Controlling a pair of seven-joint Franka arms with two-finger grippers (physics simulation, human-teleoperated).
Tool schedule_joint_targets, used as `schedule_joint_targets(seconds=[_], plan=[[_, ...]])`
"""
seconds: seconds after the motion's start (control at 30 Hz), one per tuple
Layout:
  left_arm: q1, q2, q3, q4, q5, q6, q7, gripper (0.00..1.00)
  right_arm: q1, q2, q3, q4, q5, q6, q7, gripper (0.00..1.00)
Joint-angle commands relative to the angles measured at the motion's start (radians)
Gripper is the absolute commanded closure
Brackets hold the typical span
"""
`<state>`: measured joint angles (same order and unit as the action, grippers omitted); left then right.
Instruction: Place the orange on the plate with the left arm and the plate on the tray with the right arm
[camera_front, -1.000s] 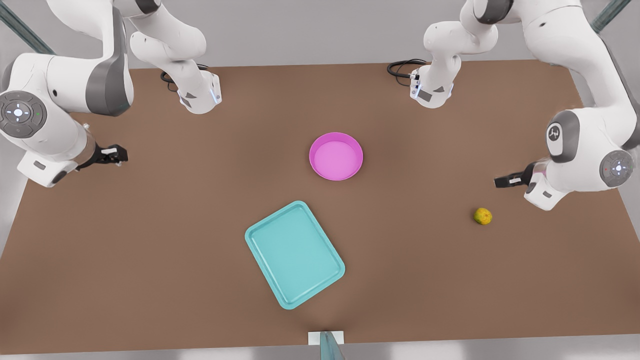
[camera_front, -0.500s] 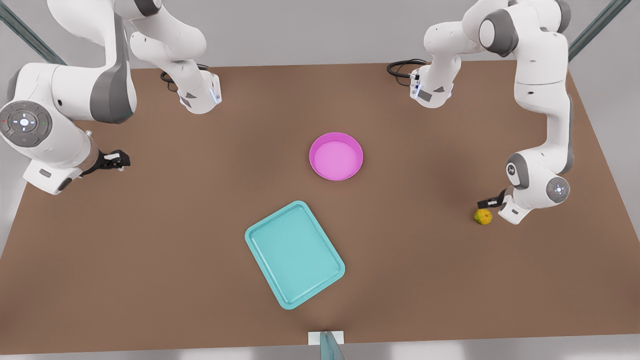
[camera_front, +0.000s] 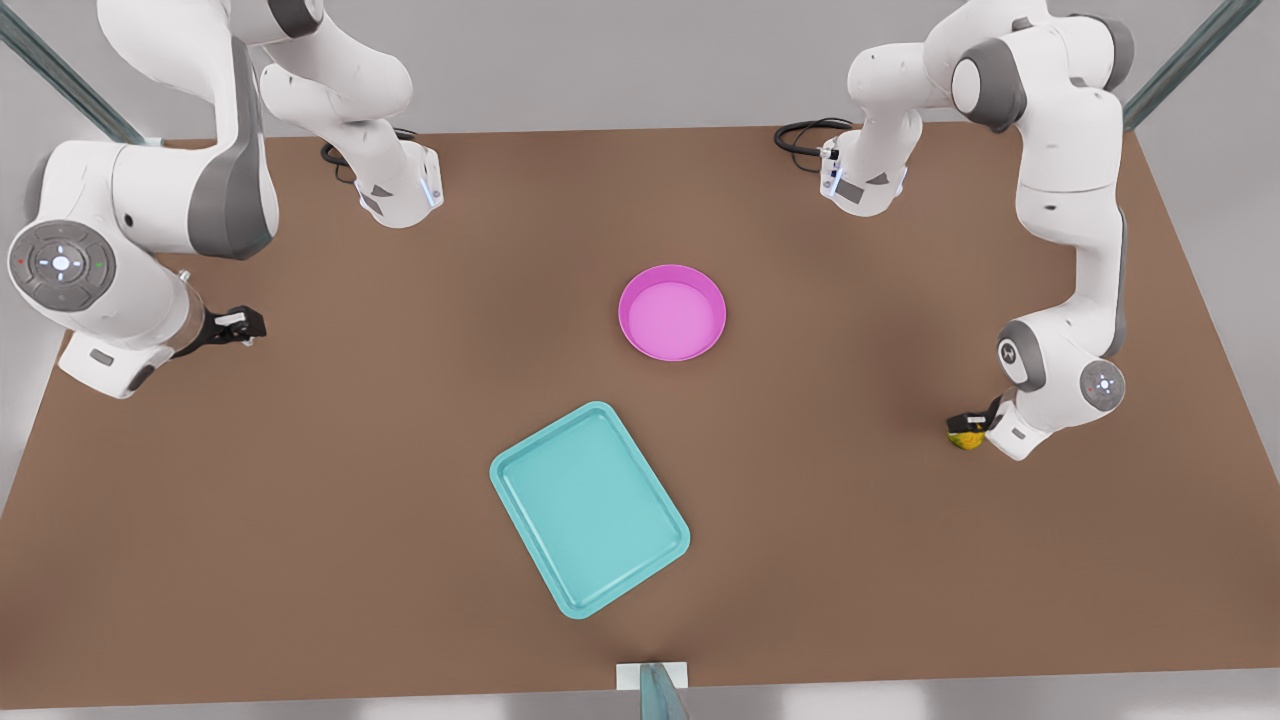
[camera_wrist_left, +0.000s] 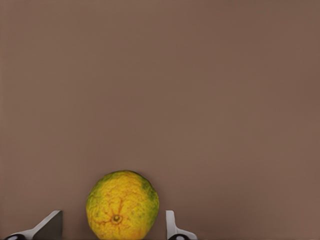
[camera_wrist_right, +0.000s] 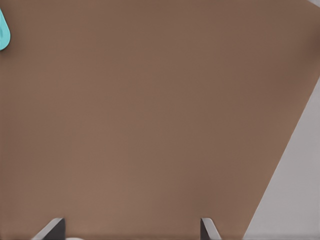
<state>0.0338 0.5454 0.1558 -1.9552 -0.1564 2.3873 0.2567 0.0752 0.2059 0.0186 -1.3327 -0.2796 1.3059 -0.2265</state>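
The orange (camera_front: 966, 441) lies on the brown table at the front view's right. My left gripper (camera_front: 968, 428) has come down over it. In the left wrist view the orange (camera_wrist_left: 122, 205) sits between the two open fingertips (camera_wrist_left: 51, 224), with a gap on each side. The pink plate (camera_front: 672, 312) rests near the table's middle, with nothing in it. The teal tray (camera_front: 590, 508) lies in front of the plate, turned at an angle. My right gripper (camera_front: 240, 325) hangs open at the front view's left, far from the plate, and waits; in its wrist view the right gripper (camera_wrist_right: 131, 227) holds nothing.
Both arm bases (camera_front: 400, 195) stand at the table's far edge with black cables (camera_front: 800, 135) beside them. A corner of the tray (camera_wrist_right: 2, 30) shows in the right wrist view, as does the table's edge (camera_wrist_right: 285, 150). A small white fixture (camera_front: 652, 678) sits at the near edge.
The left arm swung down and lowered its gripper from above the table to around the orange. The right arm drifted slightly lower and toward the middle.
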Motion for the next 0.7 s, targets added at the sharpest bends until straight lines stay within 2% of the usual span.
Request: schedule_joint_targets(seconds=[0.0,0.4,0.43,0.5,0.67], plan=[[0.000,0.013,0.001,0.001,-0.002,0.042,0.110,0.00,0.000,0.000,0.000,0.000,0.000,-0.002,-0.010,0.00],[-0.009,0.053,0.001,0.001,-0.008,0.056,0.105,0.00,0.000,0.007,0.000,0.000,0.000,-0.002,-0.011,0.00],[-0.009,0.053,0.001,0.001,-0.009,0.056,0.105,0.04,0.000,0.007,0.000,0.000,0.000,-0.002,-0.011,0.00],[-0.011,0.053,0.001,0.001,-0.008,0.056,0.107,0.17,0.000,0.009,0.000,0.000,0.000,-0.002,-0.011,0.00],[-0.011,0.053,0.001,0.001,-0.009,0.056,0.104,0.18,0.000,0.012,0.000,0.000,0.000,-0.002,-0.010,0.00]])
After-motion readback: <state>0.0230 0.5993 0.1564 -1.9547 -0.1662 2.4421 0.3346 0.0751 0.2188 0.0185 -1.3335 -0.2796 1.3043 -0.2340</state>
